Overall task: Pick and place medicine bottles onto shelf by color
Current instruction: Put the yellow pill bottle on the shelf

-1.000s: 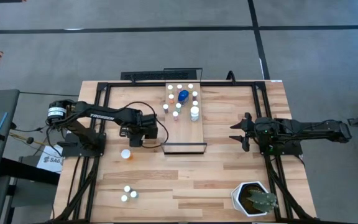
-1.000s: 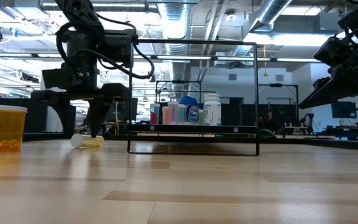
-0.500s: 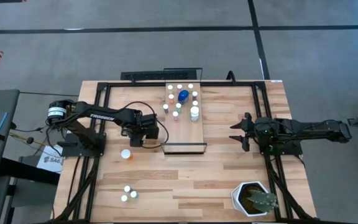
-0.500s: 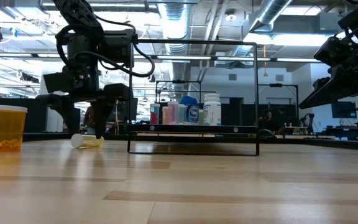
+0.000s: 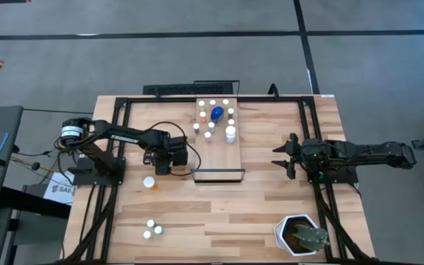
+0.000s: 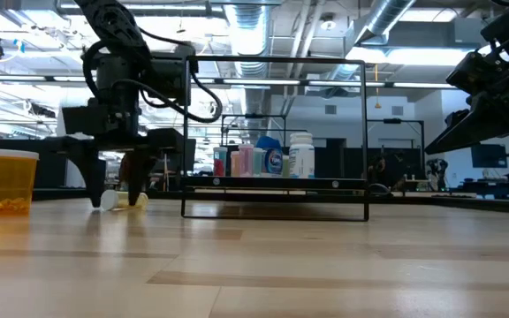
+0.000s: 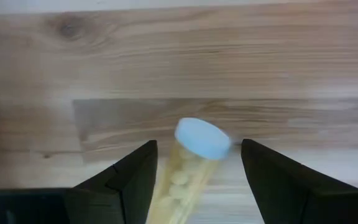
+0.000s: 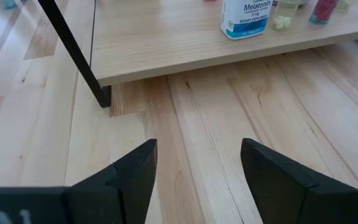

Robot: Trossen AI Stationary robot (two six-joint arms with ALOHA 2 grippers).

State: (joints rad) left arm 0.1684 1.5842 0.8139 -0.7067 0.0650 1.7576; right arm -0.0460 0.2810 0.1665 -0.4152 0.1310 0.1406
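Yellowish white-capped medicine bottle [image 7: 188,167] lies toppled on plank table [image 5: 271,199], left of light-wood shelf [image 5: 223,151]; my left gripper [image 7: 194,180] points down, jaws open astride it. Right gripper [image 8: 194,180] waits open, level, beside shelf.

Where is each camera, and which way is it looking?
High view: above, facing down; both arms show.
Low view: table height, facing across; the left tool straddles a lying yellowish white-capped bottle.
Left wrist view: faces down at that bottle between open fingers.
Right wrist view: faces the long light-wood shelf.
Shared: the bottle.
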